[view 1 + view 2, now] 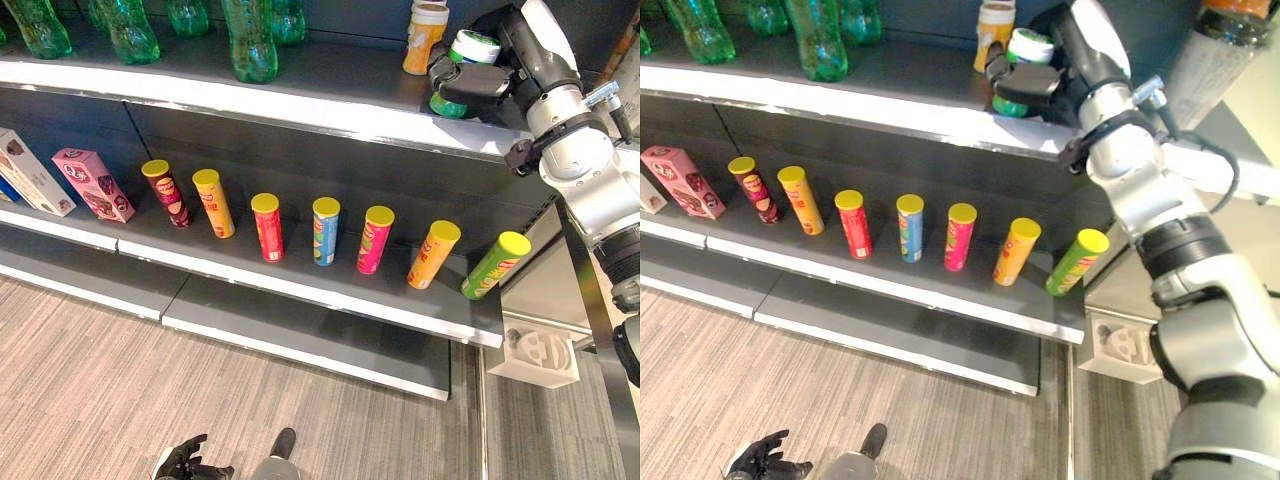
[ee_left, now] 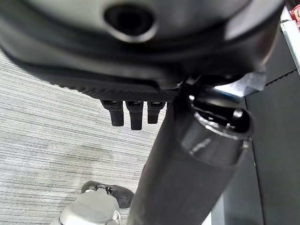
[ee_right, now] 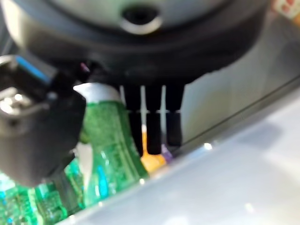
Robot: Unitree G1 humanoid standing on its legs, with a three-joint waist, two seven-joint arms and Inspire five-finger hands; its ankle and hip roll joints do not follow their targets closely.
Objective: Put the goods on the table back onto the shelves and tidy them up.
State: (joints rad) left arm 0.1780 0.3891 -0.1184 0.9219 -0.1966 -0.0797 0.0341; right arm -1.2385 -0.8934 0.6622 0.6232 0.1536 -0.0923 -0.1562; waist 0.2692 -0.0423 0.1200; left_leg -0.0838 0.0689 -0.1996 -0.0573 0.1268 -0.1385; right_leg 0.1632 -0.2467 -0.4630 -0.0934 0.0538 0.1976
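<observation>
On the top shelf [image 1: 330,110], near its right end, stands a green tub with a white lid [image 1: 470,48]. My right hand [image 1: 472,88] is up at that shelf with fingers and thumb curled round the tub's lower part. In the right wrist view the green tub [image 3: 105,140] sits between the thumb and the fingers [image 3: 152,124]. Just behind it is an orange cup [image 1: 424,38]. My left hand [image 1: 188,462] hangs low over the floor, fingers relaxed and holding nothing; its fingers [image 2: 133,115] point at the carpet.
Several green bottles [image 1: 250,40] line the top shelf's left part. Several chip cans [image 1: 325,230] stand in a row on the middle shelf [image 1: 300,285]. A pink box [image 1: 92,183] and a white box [image 1: 30,172] stand left.
</observation>
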